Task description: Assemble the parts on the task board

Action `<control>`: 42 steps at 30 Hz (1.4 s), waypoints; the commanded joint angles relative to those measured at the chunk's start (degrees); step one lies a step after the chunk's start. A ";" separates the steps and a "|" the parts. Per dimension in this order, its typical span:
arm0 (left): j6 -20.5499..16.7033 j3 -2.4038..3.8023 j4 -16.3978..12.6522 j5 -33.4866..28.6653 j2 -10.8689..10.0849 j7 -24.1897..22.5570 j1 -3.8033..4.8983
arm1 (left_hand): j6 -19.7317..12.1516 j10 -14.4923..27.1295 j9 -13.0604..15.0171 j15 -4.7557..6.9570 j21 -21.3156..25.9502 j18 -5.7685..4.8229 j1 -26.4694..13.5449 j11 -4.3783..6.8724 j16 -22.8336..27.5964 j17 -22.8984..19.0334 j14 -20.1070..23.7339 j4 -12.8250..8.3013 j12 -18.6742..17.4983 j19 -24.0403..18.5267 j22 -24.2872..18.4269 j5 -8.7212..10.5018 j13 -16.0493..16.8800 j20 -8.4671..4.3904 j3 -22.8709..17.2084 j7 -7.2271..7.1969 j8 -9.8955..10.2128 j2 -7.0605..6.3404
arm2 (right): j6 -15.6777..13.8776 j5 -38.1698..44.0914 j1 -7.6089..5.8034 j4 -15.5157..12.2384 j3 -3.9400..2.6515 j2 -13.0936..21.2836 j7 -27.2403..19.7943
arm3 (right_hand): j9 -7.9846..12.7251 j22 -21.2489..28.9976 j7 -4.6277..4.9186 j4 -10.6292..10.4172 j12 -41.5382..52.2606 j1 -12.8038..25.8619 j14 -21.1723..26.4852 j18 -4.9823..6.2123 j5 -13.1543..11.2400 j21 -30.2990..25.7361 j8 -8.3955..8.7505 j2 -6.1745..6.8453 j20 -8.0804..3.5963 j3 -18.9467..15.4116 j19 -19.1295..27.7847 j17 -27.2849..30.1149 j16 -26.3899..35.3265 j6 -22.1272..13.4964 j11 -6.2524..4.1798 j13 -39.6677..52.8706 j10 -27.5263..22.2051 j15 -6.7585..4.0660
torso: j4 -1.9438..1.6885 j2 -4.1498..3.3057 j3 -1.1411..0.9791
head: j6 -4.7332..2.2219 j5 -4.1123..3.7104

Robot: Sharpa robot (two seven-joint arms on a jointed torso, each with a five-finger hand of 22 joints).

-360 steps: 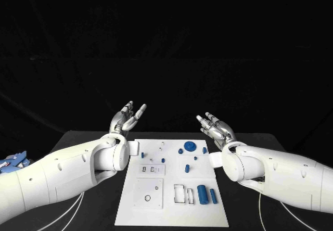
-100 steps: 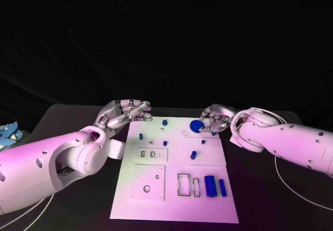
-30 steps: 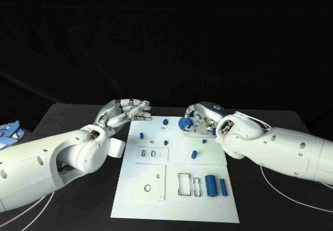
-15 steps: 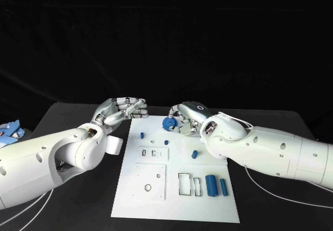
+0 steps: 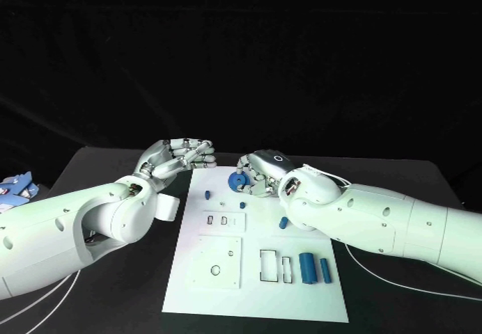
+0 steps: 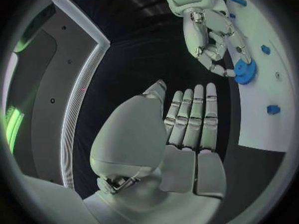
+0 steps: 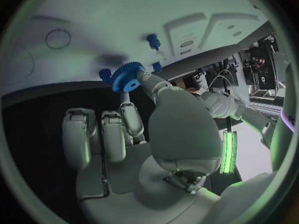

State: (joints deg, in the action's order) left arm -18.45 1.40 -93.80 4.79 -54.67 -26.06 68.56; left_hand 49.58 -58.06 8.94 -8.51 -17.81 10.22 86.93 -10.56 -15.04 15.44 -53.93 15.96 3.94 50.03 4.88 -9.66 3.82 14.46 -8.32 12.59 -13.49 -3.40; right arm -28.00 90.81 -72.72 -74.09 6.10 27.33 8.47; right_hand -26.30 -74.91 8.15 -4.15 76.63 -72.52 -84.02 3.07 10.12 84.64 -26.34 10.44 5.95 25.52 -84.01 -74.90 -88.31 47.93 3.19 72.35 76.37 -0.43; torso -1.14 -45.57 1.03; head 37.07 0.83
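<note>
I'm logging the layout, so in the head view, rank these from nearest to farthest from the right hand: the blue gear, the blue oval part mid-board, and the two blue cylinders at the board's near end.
1. blue gear, held in the right hand.
2. blue oval part, mid-board, below the hand.
3. two blue cylinders, board's near right end.

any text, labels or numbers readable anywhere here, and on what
None can be read.
Task board: outlines and holes, no lettering that can be made out.
Blue gear held in the right hand: no marking visible.
Left hand: no marking visible.
Right hand's back: a small round mark, not a readable sign.
</note>
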 commanded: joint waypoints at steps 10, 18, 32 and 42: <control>0.69 0.06 -0.11 -0.30 0.17 -0.90 0.15 | -0.51 -0.01 -0.09 0.00 0.21 0.14 -0.04 -0.31 0.29 -0.01 0.41 0.13 -0.23 -0.37 -0.07 0.16 0.02 0.16 -0.36 1.30 0.17 -0.62 | 1.72 1.05 0.33 1.38 0.04 -1.35 0.30 | -0.84 -8.07 -0.31 -0.26 -0.20 0.38 -4.86 -1.11 0.27 0.21 0.23 -0.15 -0.55 0.27 -0.90 -9.81 -0.22 -0.19 -0.03 -0.10 -0.01 -0.38 | 0.20 0.03 -0.06 | 0.26 0.29; 0.67 0.06 -0.14 -0.30 0.13 -0.85 0.19 | -0.51 -0.01 -0.09 0.00 0.21 0.14 -0.04 -0.31 0.29 -0.01 0.41 0.13 -0.23 -0.37 -0.07 0.16 0.02 0.16 -0.36 1.30 0.17 -0.62 | 2.68 1.06 0.38 2.20 0.12 -1.69 0.63 | -0.39 -7.69 0.50 -0.62 -0.93 1.06 -4.80 -1.00 -0.27 -0.17 2.07 0.45 -0.21 0.42 -0.54 -9.58 -0.14 -2.18 0.64 -0.80 -0.81 0.14 | 0.20 0.05 -0.07 | 0.32 0.32; 0.69 0.07 -0.16 -0.30 0.10 -0.73 0.22 | -0.53 0.03 -0.10 -0.02 0.26 0.17 -0.04 -0.33 0.39 0.01 0.45 0.11 -0.24 -0.42 -0.11 0.16 0.01 0.20 -0.42 1.32 0.19 -0.64 | 2.60 0.60 0.39 2.97 0.23 -1.99 0.74 | 0.72 -7.08 2.25 -1.75 -2.58 2.09 -4.72 -0.77 -0.76 -0.87 7.37 0.83 1.20 -0.17 0.08 -9.40 -0.09 -6.56 2.29 -2.61 -3.06 1.62 | 0.21 0.05 -0.09 | 0.30 0.32; 0.64 0.07 -0.15 -0.30 0.02 -0.66 0.23 | -0.54 0.05 -0.10 -0.03 0.29 0.19 -0.04 -0.35 0.46 0.03 0.45 0.11 -0.24 -0.44 -0.14 0.16 0.01 0.23 -0.46 1.35 0.21 -0.65 | 3.75 -1.50 0.39 2.11 0.25 -0.91 -0.53 | -0.05 -7.56 2.05 -7.78 -1.74 8.22 -4.80 -0.85 1.73 -0.70 8.76 -0.24 1.43 -4.07 -0.20 -9.82 -0.24 -4.46 2.27 -1.73 -2.41 1.71 | 0.21 0.11 -0.13 | 0.35 0.43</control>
State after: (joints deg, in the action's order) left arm -18.47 1.42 -93.84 4.62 -54.67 -26.11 68.70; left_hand 49.58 -58.06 8.90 -8.51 -17.81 10.22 86.93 -10.56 -14.75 15.42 -53.93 16.12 3.94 49.85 4.81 -9.66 3.82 14.65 -8.47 12.59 -13.49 -3.40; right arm -25.42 90.41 -72.35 -71.77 6.34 26.23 8.73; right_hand -26.33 -74.93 10.28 -11.66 74.78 -64.75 -84.02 3.08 11.72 84.09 -17.79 10.33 7.01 21.49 -84.00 -74.93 -88.30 43.15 5.60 70.57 73.61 1.03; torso -0.94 -45.51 0.92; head 37.40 1.21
